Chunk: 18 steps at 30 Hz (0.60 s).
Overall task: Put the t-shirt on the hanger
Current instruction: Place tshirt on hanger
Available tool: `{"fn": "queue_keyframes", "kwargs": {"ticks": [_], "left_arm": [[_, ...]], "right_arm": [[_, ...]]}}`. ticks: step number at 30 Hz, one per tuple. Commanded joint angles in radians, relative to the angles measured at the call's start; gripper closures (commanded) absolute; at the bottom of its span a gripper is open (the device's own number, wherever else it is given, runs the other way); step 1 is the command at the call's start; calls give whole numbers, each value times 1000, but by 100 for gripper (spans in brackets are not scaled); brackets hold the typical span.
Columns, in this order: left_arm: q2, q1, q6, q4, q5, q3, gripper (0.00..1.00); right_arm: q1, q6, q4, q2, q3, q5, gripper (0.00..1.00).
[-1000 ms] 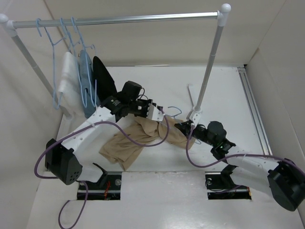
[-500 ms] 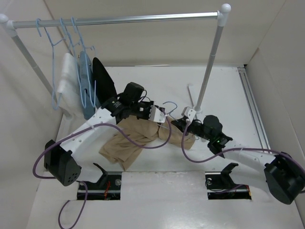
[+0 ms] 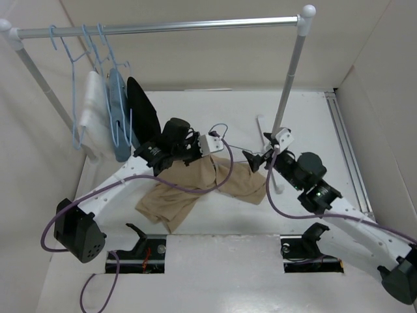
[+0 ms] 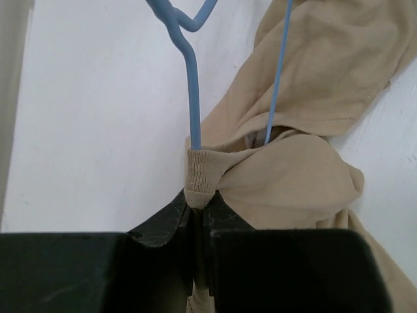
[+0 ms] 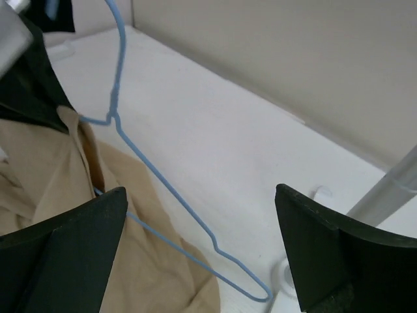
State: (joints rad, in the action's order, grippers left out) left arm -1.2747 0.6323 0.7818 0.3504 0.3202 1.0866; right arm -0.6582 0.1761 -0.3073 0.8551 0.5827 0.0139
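**Partly threaded hanger, pinned beside its neck by the left arm**

The left gripper [image 4: 199,205] is clamped tight on two things at once: one shoulder wire of the hanger [image 4: 193,85], just beside its neck, and a bunched fold of the ribbed collar of the t-shirt [image 4: 313,65]. Pinning both together probably keeps the collar from sliding back down the wire while the shoulders are worked in. From the left wrist view, one blue wire runs down into the neck opening, so the hanger appears to be partly inside the garment. Most of the tan cloth lies crumpled on the table [image 3: 313,117] between the two arms.

The right gripper [image 5: 201,215] stands with its jaws wide apart and holds nothing. It hovers just beside the hanger's bare right shoulder, which sticks out past the cloth. That is a sensible spot from which to pull a sleeve over that end.

Obstacles are close by. The upright post [image 3: 290,85] of the clothes rack [image 3: 169,27] stands just behind the right gripper, narrowing its working room. A purple cable [image 3: 266,190] loops low beside the cloth and could snag the wire. At the rail's far left hang a white garment [image 3: 91,117], a light-blue garment [image 3: 118,98] and a black garment [image 3: 143,107], near the left arm's wrist.
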Motion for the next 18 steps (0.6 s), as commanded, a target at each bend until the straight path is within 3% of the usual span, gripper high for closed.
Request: {"fn": "queue_keyframes", "kwargs": {"ticks": [1,5,10,14,18], "left_arm": [[54,1,-145,-64,-72,-33,100],[54,-17,-219,-64,-102,-44,100],[54,-28,-231,-73,-124,-54,100],[54,-49,-240,-82,-147,-65,100],[63,-49,-240,-82,-147,-85,100]], "right_arm": [[-49,5,120,-71,71,-68,0],[-184,66,318,-6,141,-29,11],[-339,89,487,305,227,17,33],[-351,100,418,407,201,52,43],[-351,100,384,530,239,40,44]]}}
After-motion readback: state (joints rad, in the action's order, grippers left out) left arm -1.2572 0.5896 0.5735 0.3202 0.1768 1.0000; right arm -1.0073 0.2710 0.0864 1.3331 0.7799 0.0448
